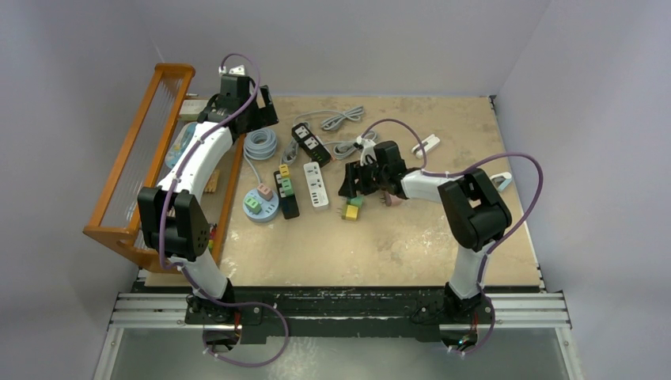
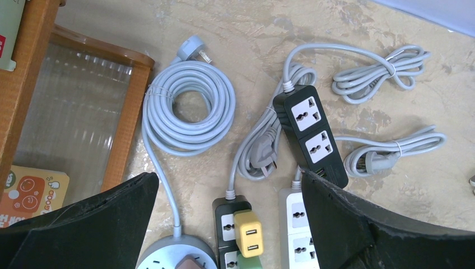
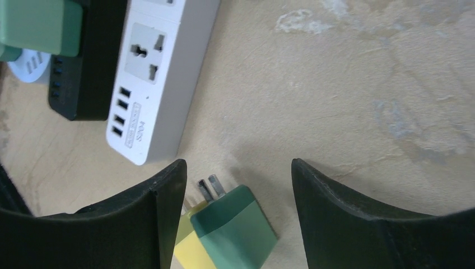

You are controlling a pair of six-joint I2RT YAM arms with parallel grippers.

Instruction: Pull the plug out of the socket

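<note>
A green plug lies loose on the table, prongs bare, leaning on a yellow plug. My right gripper stands open just above them, with a gap on each side of the green plug; from above, the right gripper hovers by the green plug. A pink plug lies beside it. A black socket strip still carries a yellow plug and a green one below it. My left gripper hangs open and empty high behind that strip.
A white socket strip, a second black strip and a round blue socket lie near the middle. Coiled grey cable and loose cords sit behind them. An orange rack lines the left edge.
</note>
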